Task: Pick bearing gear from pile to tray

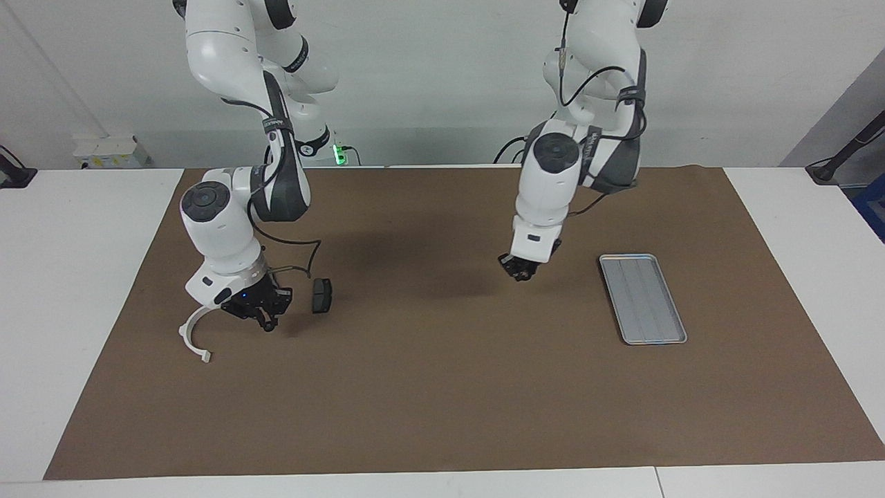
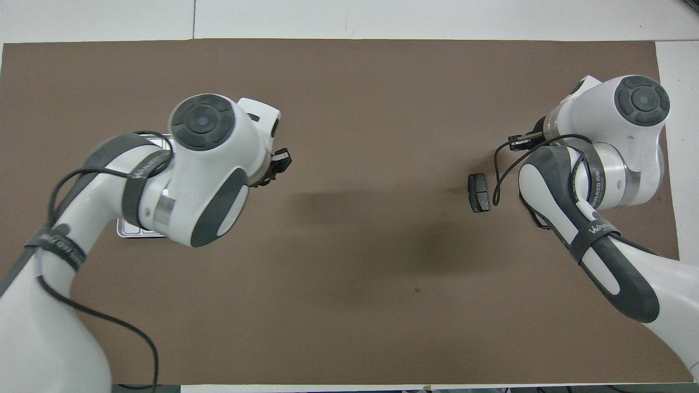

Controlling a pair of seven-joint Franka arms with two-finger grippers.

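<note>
My left gripper (image 1: 520, 271) hangs in the air over the brown mat, close to the tray (image 1: 643, 299), shut on a small dark piece that I take for the bearing gear (image 1: 520, 274). In the overhead view the left gripper (image 2: 280, 161) sticks out from under its wrist, and the arm covers most of the tray (image 2: 131, 230). The pile lies toward the right arm's end: a white curved arc (image 1: 193, 336) and a dark grey pad (image 1: 321, 295). My right gripper (image 1: 265, 319) is shut, low over the mat between those two pieces.
The brown mat (image 1: 442, 401) covers most of the white table. The dark pad (image 2: 479, 192) lies beside the right arm's black cable. The right arm hides the white arc from overhead.
</note>
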